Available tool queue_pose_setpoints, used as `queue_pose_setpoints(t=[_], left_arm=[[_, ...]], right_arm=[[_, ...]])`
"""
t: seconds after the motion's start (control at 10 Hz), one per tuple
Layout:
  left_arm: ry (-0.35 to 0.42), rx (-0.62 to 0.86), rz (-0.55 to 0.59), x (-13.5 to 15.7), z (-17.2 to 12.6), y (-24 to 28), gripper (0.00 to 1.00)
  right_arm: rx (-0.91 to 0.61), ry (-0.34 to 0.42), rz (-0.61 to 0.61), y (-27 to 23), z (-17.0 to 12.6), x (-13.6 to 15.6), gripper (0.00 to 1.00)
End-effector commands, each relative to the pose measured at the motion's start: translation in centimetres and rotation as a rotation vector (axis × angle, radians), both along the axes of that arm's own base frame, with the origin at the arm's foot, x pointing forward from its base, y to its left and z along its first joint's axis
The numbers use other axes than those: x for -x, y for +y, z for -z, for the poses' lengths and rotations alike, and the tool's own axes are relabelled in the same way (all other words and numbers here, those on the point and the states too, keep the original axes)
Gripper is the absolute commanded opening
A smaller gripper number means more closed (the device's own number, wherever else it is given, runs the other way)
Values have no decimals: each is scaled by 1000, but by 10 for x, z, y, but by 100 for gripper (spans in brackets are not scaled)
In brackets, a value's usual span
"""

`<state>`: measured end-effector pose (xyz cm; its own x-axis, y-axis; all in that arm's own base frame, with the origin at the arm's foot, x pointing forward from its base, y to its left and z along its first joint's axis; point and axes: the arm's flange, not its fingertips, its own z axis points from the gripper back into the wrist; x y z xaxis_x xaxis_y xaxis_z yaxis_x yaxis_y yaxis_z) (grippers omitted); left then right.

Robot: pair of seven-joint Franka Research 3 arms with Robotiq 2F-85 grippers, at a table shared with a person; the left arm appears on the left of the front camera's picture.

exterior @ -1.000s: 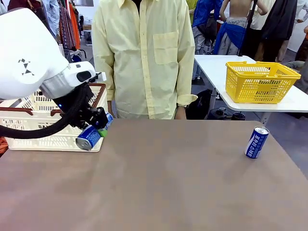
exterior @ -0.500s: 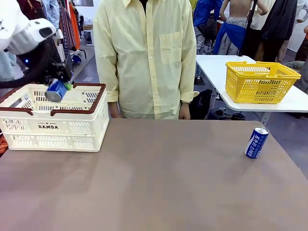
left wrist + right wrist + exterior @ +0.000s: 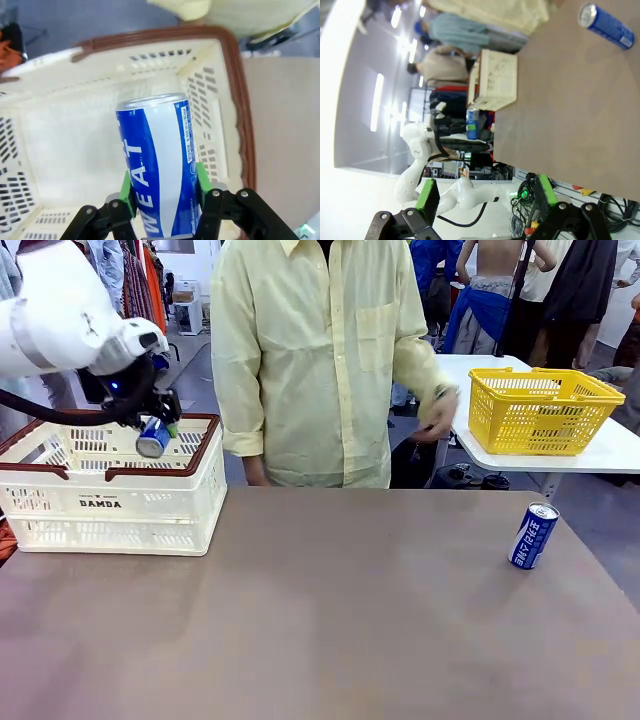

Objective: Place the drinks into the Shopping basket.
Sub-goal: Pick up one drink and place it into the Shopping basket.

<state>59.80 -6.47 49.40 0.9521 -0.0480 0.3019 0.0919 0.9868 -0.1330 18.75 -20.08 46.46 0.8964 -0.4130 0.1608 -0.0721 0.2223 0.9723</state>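
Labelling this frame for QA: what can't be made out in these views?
- Shopping basket floor: front view, its near wall hides it; left wrist view, the held blue can covers the middle.
- Held can's lettering: left wrist view, its start is hidden behind the left gripper.
- The blue can on the table: front view, print too small to read.
- Person's hand: front view, motion-blurred.

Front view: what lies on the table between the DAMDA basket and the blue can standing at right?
Nothing: between the basket and the can is bare tabletop, per the front view.
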Motion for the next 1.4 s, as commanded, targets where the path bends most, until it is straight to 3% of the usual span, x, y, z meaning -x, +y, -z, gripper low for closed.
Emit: queue_pose_setpoints(t=[0.0,0.5,0.9,1.0,1.1,1.2,1.3], left_arm=[[22,-36,-39,9,-2,-5,0],[89,-114,-44,16,55,-26,0],[121,-137,-66,11,70,-18,0],[134,-147,-74,10,75,-14,15],[147,-161,-79,9,80,-12,71],[151,-166,-87,9,82,-10,100],[152,-167,-86,9,83,-10,100]], right_arm=[[-13,-33,3,0,-4,-2,100],[-13,-33,3,0,-4,-2,100],[-13,-33,3,0,-4,-2,100],[-13,-33,3,0,-4,-2,100],[-13,-33,3,0,-4,-2,100],[-13,-33,3,0,-4,-2,100],[-13,-33,3,0,-4,-2,100]])
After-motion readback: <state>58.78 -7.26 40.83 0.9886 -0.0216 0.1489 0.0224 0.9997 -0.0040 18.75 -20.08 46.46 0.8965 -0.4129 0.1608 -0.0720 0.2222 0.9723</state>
